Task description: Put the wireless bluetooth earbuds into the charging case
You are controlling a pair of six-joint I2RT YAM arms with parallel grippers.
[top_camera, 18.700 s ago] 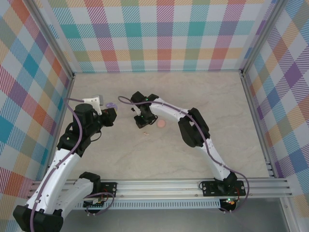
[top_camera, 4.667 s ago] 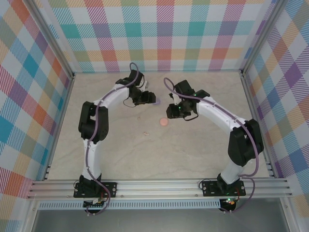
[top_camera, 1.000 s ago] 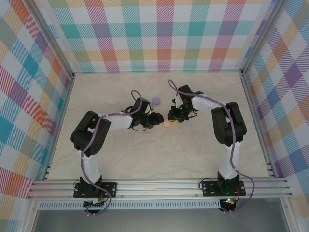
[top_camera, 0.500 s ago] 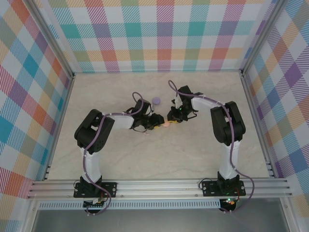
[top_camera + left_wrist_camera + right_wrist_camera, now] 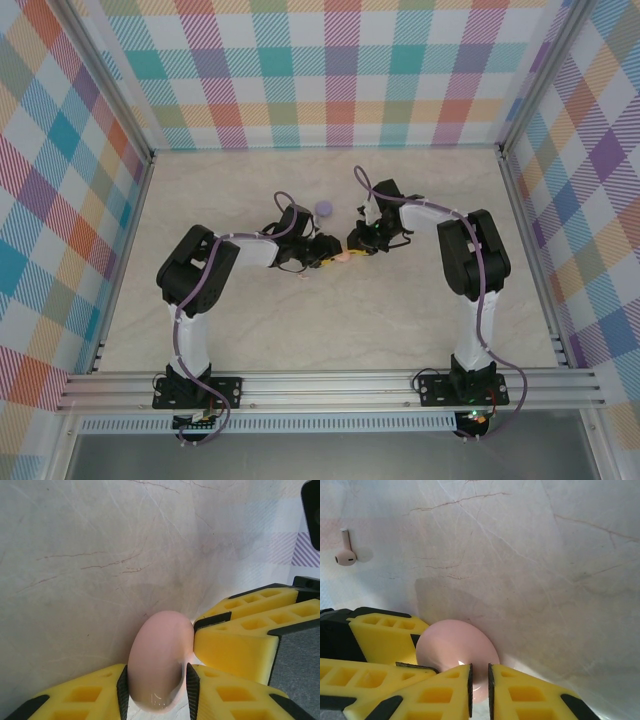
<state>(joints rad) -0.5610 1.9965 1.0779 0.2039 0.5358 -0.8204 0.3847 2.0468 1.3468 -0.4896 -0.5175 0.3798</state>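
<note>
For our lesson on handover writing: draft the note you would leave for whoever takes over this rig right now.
Left gripper: fingers closing on the pink charging case, on edge.
Right gripper: fingers almost together, apparently pinching the same case's rim from the opposite side.
Things: a pale pink earbud lies loose on the table; a purple charging case sits apart, farther back.
Done: pink case apparently gripped by the right arm.
Left: the case looks closed, so open it, then seat the earbuds.
</note>
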